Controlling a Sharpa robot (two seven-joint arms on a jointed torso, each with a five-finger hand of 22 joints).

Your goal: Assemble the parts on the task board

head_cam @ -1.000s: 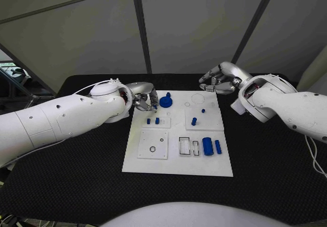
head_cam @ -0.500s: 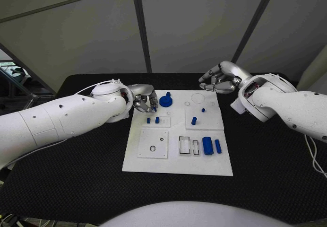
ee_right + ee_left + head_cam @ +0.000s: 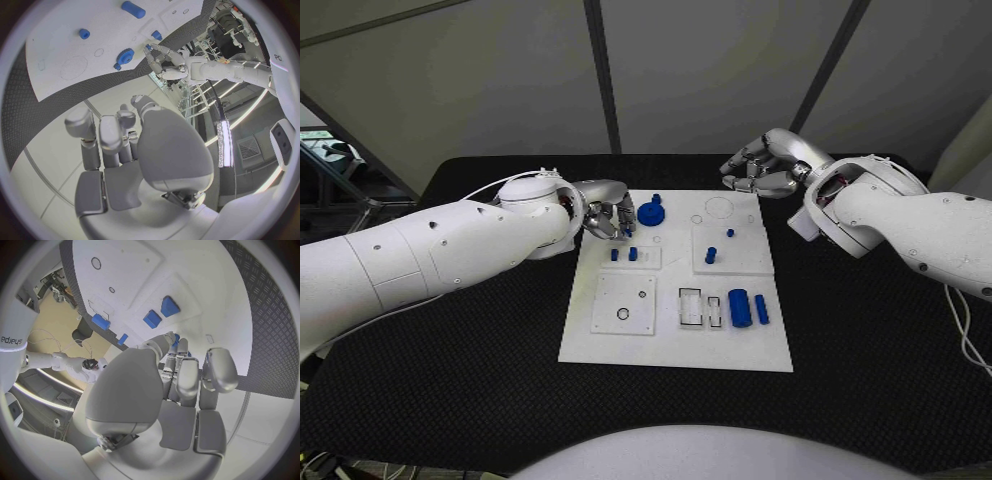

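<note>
The task board (image 3: 678, 345) lies flat at the centre of the black table (image 3: 444, 370). Blue parts stand on it: a round knob-like piece (image 3: 652, 213) near the far left corner, small pegs (image 3: 623, 255) mid-board, two cylinders (image 3: 749, 308) at the right. The left hand (image 3: 607, 215) hovers just beside the knob-like piece, fingers curled narrow, holding a small blue part. The right hand (image 3: 764, 168) hangs beyond the far edge, fingers curled in, empty.

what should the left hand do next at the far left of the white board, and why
Probably ease the left silver hand down toward the small white plate beside it on the white task board. Its fingers look curled just short of that plate, apparently holding a small blue part, while the right hand hovers off the board.
</note>
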